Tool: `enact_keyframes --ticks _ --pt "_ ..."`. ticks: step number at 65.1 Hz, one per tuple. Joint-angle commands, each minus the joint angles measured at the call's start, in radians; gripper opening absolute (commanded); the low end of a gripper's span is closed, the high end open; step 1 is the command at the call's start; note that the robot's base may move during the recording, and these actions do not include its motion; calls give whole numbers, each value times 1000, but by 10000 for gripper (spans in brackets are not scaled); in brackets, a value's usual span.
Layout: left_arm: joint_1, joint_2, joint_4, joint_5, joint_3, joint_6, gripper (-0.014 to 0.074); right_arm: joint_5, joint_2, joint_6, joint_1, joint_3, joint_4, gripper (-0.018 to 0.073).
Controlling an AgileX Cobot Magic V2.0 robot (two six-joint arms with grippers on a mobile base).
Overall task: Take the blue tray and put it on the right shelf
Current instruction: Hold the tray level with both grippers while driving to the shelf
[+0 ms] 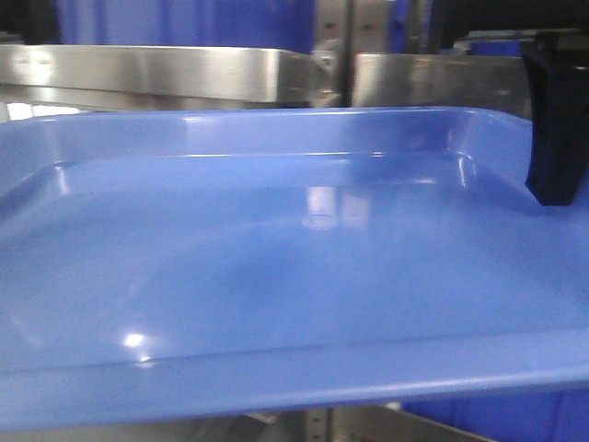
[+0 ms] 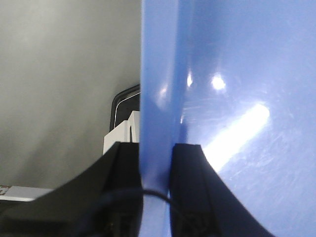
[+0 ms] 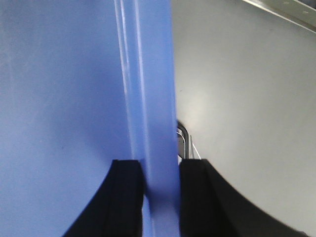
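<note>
The blue tray (image 1: 276, 276) fills the front view, held level close to the camera. My left gripper (image 2: 155, 153) is shut on the blue tray's left rim (image 2: 158, 98), one finger on each side of it. My right gripper (image 3: 160, 170) is shut on the tray's right rim (image 3: 153, 98); one of its black fingers (image 1: 557, 129) shows over the tray's right edge in the front view. The right shelf's shiny steel front beam (image 1: 433, 78) lies just beyond the tray's far rim, slightly above it.
A second steel beam (image 1: 138, 74) runs at the left, with a grey upright (image 1: 333, 46) between the two. Dark-blue bins (image 1: 184, 23) stand behind the beams. A grey floor (image 3: 247, 98) shows below the tray.
</note>
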Motion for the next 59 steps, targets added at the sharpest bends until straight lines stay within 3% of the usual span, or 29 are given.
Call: enact_keyframes --ticks 1,59 --pt "-6 -21 -17 60 -32 -20 -19 -43 -33 12 7 -30 31 253" --pt "-6 -21 -17 60 -32 -20 -19 -43 -33 12 7 -30 31 253"
